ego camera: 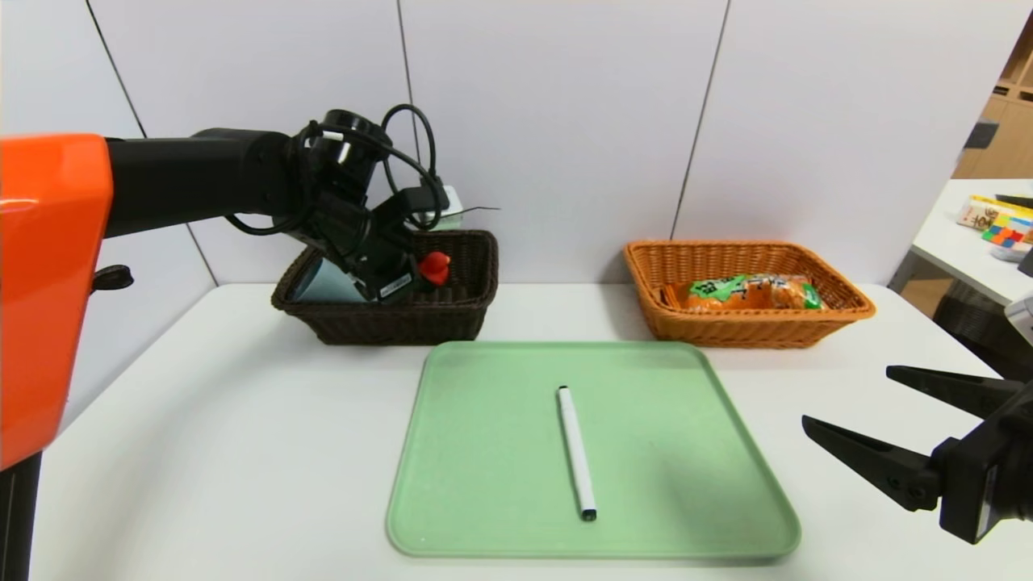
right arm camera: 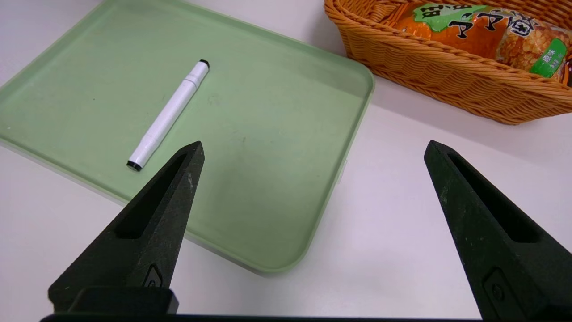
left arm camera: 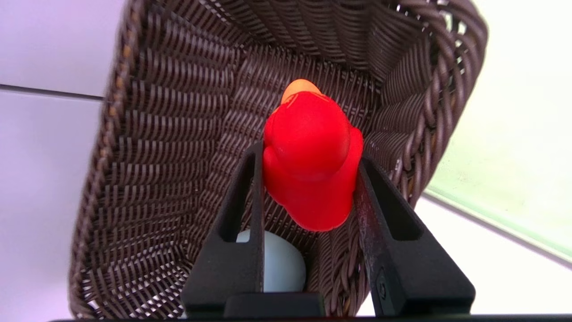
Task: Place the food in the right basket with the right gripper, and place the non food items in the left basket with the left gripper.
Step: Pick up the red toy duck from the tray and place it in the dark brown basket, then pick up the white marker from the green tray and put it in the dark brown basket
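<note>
Left gripper (left arm camera: 308, 188) is clenched on a red rubber duck (left arm camera: 313, 156), the toy wedged between its 2 jaws with the orange beak pointing away, held over the inside of the dark brown wicker basket (left arm camera: 170, 134) because a non-food item belongs there; a pale blue rounded object (left arm camera: 279, 264) already lies in that basket below the jaws. Right gripper (right arm camera: 313, 188) hangs parked with jaws spread wide and nothing between them, the white marker (right arm camera: 167, 114) on the green tray (right arm camera: 277, 134) ahead of its jaws, likely next for the left arm; the orange snack packet (right arm camera: 482, 36) sits in the orange wicker basket (right arm camera: 447, 85) with green-label Asian characters I can't read reliably.
</note>
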Available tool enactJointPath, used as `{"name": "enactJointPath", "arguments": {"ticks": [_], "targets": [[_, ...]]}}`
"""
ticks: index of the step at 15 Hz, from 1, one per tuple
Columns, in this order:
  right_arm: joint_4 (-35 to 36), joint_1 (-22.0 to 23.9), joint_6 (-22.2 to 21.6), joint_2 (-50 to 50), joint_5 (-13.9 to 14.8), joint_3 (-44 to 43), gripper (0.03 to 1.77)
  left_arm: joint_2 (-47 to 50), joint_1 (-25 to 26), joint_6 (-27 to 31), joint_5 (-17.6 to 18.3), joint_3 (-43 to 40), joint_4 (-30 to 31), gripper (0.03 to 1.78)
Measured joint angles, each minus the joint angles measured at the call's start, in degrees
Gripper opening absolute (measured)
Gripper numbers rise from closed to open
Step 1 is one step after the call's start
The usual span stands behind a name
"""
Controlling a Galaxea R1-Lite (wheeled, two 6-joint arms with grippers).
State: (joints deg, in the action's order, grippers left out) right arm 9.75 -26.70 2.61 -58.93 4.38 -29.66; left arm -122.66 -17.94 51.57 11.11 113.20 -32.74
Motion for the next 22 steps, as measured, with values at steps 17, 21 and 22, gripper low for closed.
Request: {"name": "enactJointPath", "arguments": {"ticks": [17, 21, 22], "targets": [[0.0, -1.1, -0.1, -0.5, 0.1, 0.3, 1.7, -2.4, 2.0, 1.6, -1.6, 0.0, 3.0, 1.26], [0.0, -1.9, -0.2, -0.2, 0.2, 0.9, 1.7, -0.2, 1.9, 1.5, -1.5, 0.2, 4.5, 1.44], [0.0, -2.2, -0.2, 0.0, 0.4, 1.0, 1.7, 0.4, 1.9, 1.4, -1.4, 0.3, 4.6, 1.47]]}}
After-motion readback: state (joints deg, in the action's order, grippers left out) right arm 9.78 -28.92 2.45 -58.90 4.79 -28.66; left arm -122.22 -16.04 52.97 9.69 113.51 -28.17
